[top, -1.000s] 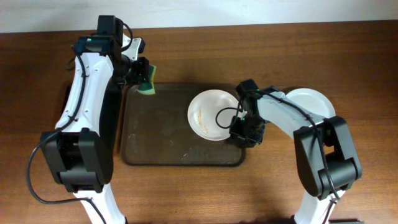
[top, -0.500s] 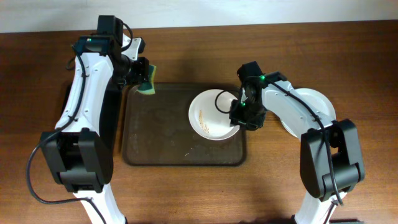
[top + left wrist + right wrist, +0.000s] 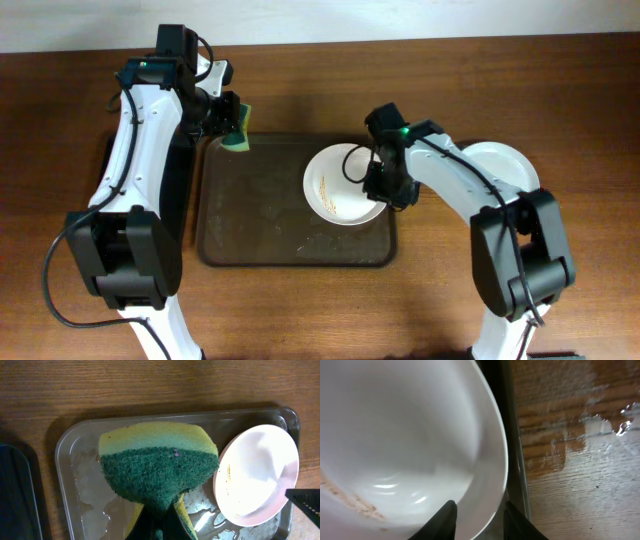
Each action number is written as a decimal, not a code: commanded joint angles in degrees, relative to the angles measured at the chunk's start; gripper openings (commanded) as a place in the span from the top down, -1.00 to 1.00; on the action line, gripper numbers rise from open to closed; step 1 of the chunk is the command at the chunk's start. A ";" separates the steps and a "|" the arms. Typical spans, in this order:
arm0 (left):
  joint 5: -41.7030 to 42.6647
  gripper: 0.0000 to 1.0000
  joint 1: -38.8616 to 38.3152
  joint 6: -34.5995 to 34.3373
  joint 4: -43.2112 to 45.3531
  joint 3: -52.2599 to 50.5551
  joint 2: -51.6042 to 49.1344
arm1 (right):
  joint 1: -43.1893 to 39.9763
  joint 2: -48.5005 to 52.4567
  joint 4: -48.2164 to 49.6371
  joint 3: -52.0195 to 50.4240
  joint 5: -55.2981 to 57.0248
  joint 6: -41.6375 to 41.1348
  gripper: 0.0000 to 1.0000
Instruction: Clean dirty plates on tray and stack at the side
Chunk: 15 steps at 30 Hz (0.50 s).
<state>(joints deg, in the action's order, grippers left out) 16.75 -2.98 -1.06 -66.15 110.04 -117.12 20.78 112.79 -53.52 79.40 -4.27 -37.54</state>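
A white plate (image 3: 338, 188) with thin brown streaks sits at the right end of the dark brown tray (image 3: 250, 225), its right edge over the tray's rim. My right gripper (image 3: 386, 184) is part open astride the plate's right rim (image 3: 490, 485), one finger on the inner face and one under the outside. My left gripper (image 3: 226, 118) hovers over the tray's far left corner, shut on a green and yellow sponge (image 3: 239, 130). In the left wrist view the gripper's fingers show in front of the sponge (image 3: 157, 460), and the plate (image 3: 255, 475) looks tilted.
Another white plate (image 3: 505, 170) lies on the table right of the tray, partly behind my right arm. A narrow black tray (image 3: 15, 495) lies left of the brown one. Water films the brown tray (image 3: 85, 490) and the wood (image 3: 600, 420) beside it.
My right gripper has moved from the plate's near right side up along its right rim and closed slightly. The left arm and sponge have not moved.
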 commanded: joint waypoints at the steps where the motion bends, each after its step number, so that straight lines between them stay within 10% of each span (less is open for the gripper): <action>1: 0.85 0.99 0.00 1.14 0.33 -0.13 -0.20 | 0.37 2.08 -0.13 0.66 1.97 -2.19 0.36; 15: 0.85 0.99 0.00 1.14 0.33 -0.13 -0.20 | 8.48 2.10 3.58 0.66 -1.49 -3.48 0.38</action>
<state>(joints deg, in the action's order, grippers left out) 16.75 -2.98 -1.06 -66.15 110.04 -117.12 27.35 114.24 -50.85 79.40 -5.15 -39.68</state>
